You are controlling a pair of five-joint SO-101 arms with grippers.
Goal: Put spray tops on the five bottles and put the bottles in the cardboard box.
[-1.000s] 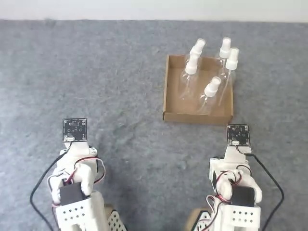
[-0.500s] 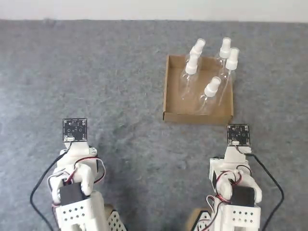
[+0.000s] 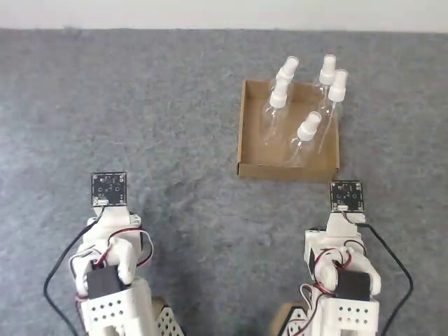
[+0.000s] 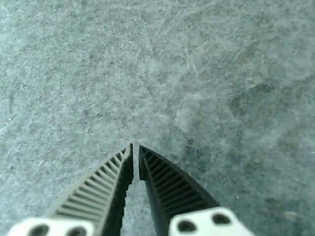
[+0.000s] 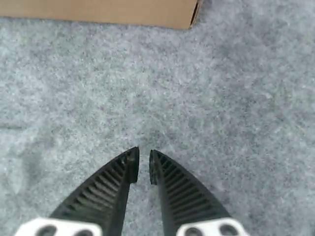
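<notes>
The grey felt-like table cover (image 3: 154,98) spans the whole high view. In its upper right sits the shallow brown cardboard box (image 3: 287,170), open upward. Two white arms are folded at the lower edge of that view. The left arm (image 3: 108,276) is at lower left, and the right arm (image 3: 343,276) is at lower right, near the box's front wall. All five clear plastic bottles (image 3: 271,120) are in the box, upright as far as I can tell, each wearing a white spray top (image 3: 309,127). From that I judge both capping and boxing done, with nothing left to handle. The left gripper (image 4: 136,152) and right gripper (image 5: 144,158) each hang over bare cover. Their jaws are drawn together to a sliver and hold nothing.
</notes>
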